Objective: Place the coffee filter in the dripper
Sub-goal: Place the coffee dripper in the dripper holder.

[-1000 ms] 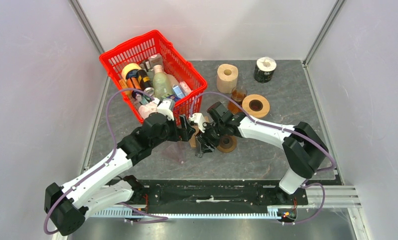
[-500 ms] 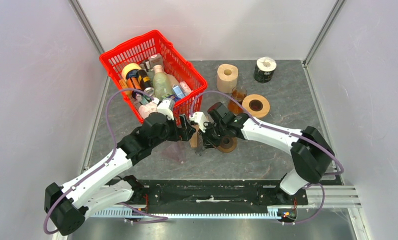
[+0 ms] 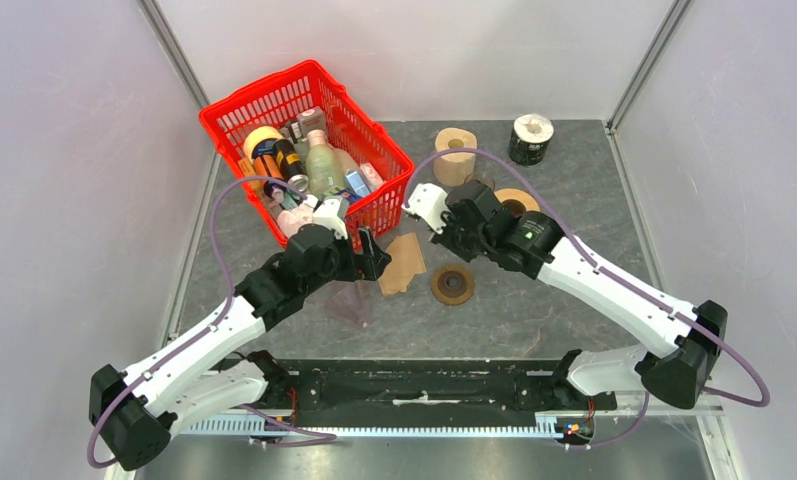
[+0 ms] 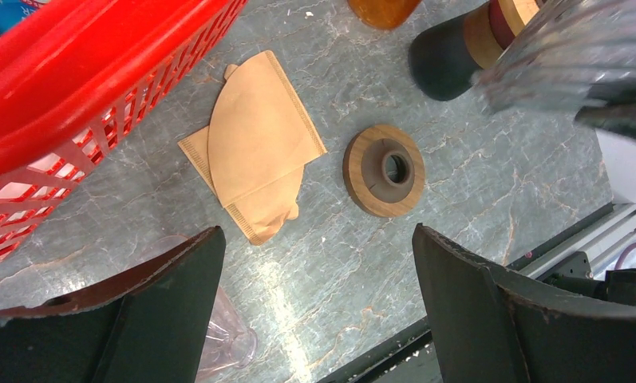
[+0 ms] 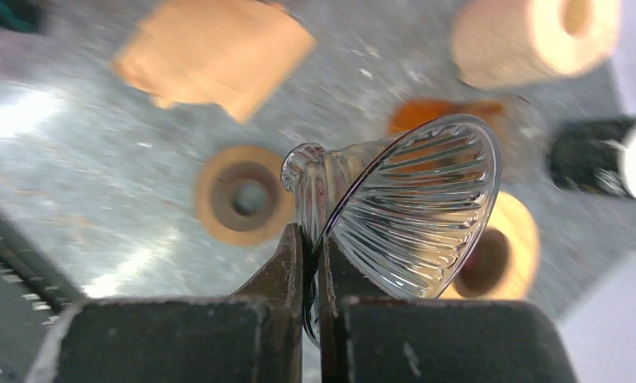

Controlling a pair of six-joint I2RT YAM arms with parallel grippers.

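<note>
Dripper (image 5: 414, 211) rim in right gripper (image 5: 310, 243)

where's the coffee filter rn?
Top view, centre-left: the coffee filter lies flat on the table beside the red basket, left of the wooden ring, just ahead of the open left gripper.

The basket (image 3: 374, 213) stands at the back left of the table (image 3: 574, 170), with bottles (image 3: 321, 165) in it. The coffee filters (image 4: 258, 144) lie flat by its front right corner. The wooden ring (image 4: 384, 170) lies just right of them. Behind the ring, the right gripper (image 5: 310, 263) pinches the dripper (image 5: 426, 207) by its rim. A paper roll (image 3: 455, 155) stands farther back.
</note>
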